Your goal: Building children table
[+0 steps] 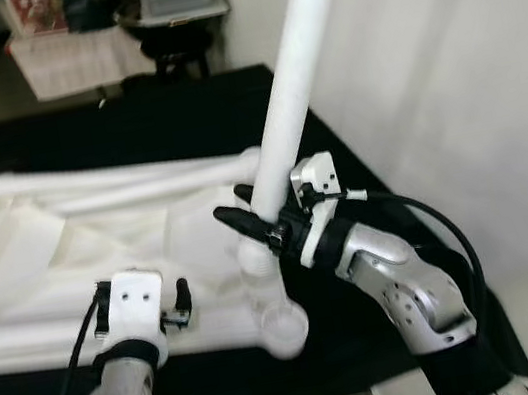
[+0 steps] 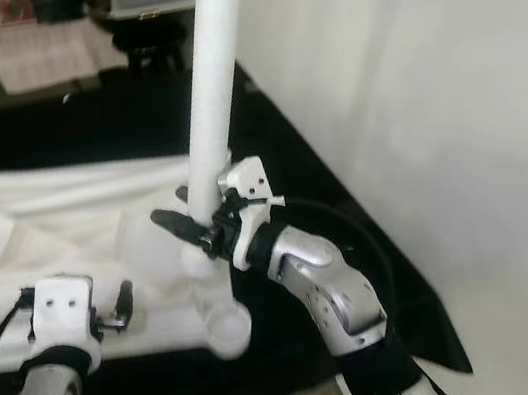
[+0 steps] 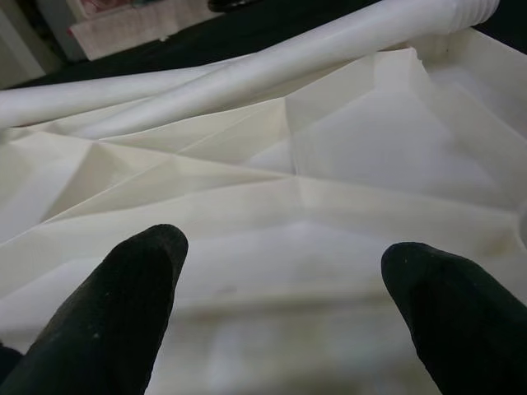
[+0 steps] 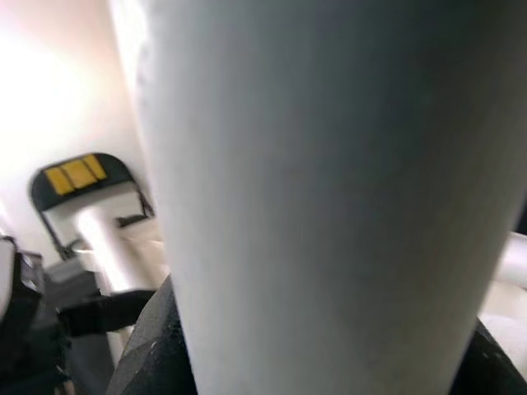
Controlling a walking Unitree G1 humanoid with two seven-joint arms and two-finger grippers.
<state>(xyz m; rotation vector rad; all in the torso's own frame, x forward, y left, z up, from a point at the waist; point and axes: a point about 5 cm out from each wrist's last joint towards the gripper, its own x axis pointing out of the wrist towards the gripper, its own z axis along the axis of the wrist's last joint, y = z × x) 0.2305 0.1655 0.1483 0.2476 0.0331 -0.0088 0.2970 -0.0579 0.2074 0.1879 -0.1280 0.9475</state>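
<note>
A white children's table (image 1: pixel 42 265) lies underside up on a black cloth. A long white table leg (image 1: pixel 297 60) stands tilted over the table's near right corner. Its lower end hangs free, short of the white round corner fitting (image 1: pixel 261 269). My right gripper (image 1: pixel 267 225) is shut on this leg near its lower end; in the right wrist view the leg (image 4: pixel 329 189) sits between the black fingers. My left gripper (image 3: pixel 288 321) hovers open above the creased white underside (image 3: pixel 329 164), near the table's front edge, with nothing between its fingers (image 3: pixel 123 304). Another white leg (image 1: pixel 99 179) lies along the table's far side.
The black cloth (image 1: pixel 129 119) covers a raised work table under the children's table. A white wall (image 1: pixel 456 74) rises close on the right. At the back stand a dark stool (image 1: pixel 180 44) with a box on it and a pale mat (image 1: pixel 68 58).
</note>
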